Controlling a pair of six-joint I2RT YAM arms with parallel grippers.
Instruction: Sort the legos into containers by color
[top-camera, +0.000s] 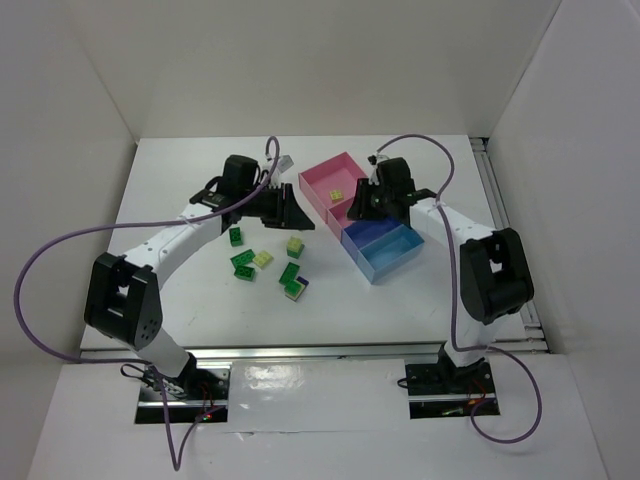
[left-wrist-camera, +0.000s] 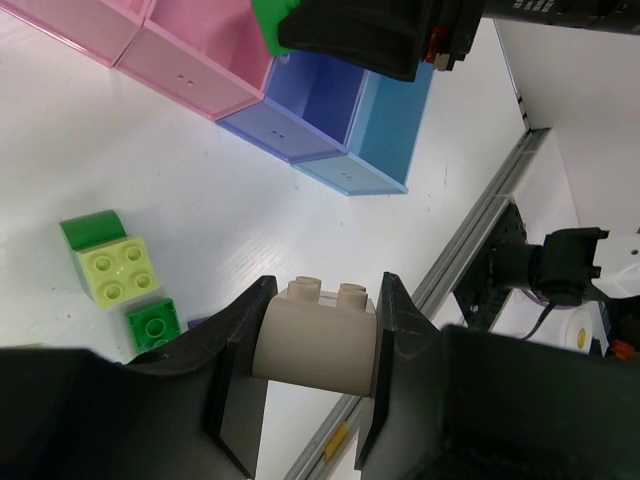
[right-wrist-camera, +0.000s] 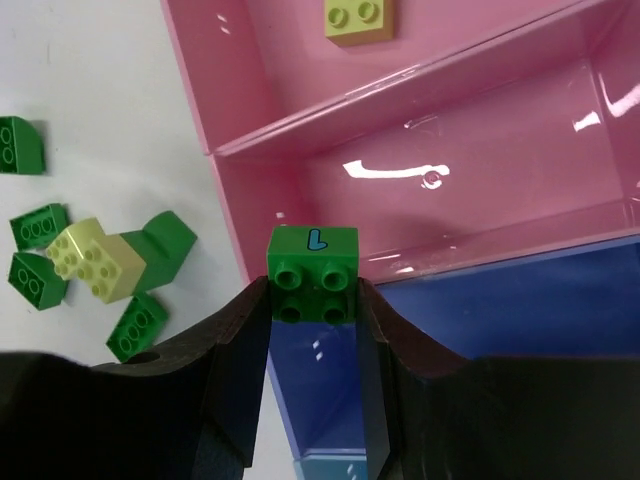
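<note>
Right now a dark green brick (right-wrist-camera: 312, 275) sits pinched between the fingers of the right gripper (right-wrist-camera: 312, 302), above the wall where the second pink tray (right-wrist-camera: 450, 190) meets the dark blue tray (right-wrist-camera: 520, 310). A yellow-green brick (right-wrist-camera: 358, 20) lies in the far pink tray (right-wrist-camera: 260, 60). The left gripper (left-wrist-camera: 318, 350) clamps a cream brick (left-wrist-camera: 316, 335). Other legos (top-camera: 243, 265) lie loose on the table (top-camera: 170, 190).

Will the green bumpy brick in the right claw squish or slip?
It likely won't squish: the small green studded plastic brick looks hard, edges square in the right gripper. It might slip, since its sides look smooth. It seems light, tiny beside the pink tray.
</note>
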